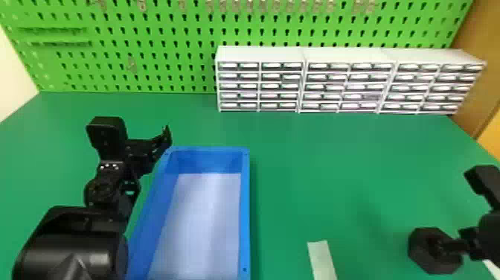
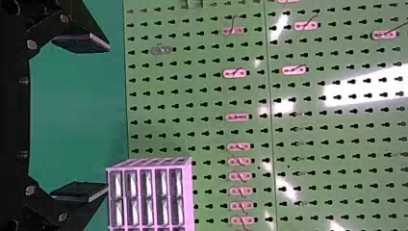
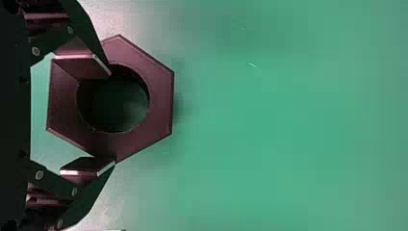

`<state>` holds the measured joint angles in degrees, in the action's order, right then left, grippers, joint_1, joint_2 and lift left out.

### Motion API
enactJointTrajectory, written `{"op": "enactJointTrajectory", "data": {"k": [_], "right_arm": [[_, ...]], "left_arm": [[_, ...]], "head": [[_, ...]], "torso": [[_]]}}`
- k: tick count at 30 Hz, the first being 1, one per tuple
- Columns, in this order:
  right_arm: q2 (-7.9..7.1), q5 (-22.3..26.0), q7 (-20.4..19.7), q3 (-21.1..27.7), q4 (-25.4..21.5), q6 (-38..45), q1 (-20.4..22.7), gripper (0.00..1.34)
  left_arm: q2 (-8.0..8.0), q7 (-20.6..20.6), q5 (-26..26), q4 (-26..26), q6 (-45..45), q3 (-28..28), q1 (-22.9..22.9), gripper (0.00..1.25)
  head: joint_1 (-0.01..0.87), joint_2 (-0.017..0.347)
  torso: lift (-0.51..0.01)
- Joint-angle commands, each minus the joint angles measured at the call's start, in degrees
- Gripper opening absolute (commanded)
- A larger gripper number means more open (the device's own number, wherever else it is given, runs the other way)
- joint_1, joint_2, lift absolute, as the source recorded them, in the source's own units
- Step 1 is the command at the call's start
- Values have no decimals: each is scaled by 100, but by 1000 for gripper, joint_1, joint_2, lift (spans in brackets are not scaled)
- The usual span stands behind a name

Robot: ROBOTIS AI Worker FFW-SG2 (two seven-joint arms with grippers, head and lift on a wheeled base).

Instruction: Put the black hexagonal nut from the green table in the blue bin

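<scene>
"Right gripper (image 1: 444, 246)?"
"Seen at the black hexagonal nut (image 1: 424, 262), over the green table (image 1: 305, 160) — grip or no grip can't be told. Nut's placed well right of the blue bin (image 1: 244, 208)."
"Left gripper (image 1: 166, 134)?"
"Parked by the bin's far-left corner — fingers spread."

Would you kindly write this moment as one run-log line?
right gripper: open, at nut | left gripper: open, near bin | nut: outside bin

1. No text, label, brand, number or sign could be read in the head view.
2. None could be read in the left wrist view.
3. None could be read in the right wrist view.
</scene>
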<state>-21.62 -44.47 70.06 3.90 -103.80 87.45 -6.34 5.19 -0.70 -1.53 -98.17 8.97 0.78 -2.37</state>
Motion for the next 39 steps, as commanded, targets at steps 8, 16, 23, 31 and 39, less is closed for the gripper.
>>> {"op": "enactJointTrajectory", "data": {"k": [8,16,23,31,39], "right_arm": [[-53,-53,8,-56,-9,0,-105,796],[-62,-79,8,-91,44,-26,-148,796],[-44,-97,8,-91,176,-123,-175,796],[9,-149,8,-82,334,-272,-219,796],[61,-185,-1,-82,439,-334,-263,785]], "left_arm": [[0,0,12,0,-1,-16,-18,1002],[0,0,12,0,-1,-16,-26,1002],[0,0,12,0,-1,-16,-35,1002],[0,0,12,0,-1,-16,-44,1002],[0,0,12,0,-1,-16,-44,1002]], "head": [[686,51],[686,51],[686,51],[686,51],[686,51]], "torso": [[-96],[-96],[-96],[-96],[-96]]}}
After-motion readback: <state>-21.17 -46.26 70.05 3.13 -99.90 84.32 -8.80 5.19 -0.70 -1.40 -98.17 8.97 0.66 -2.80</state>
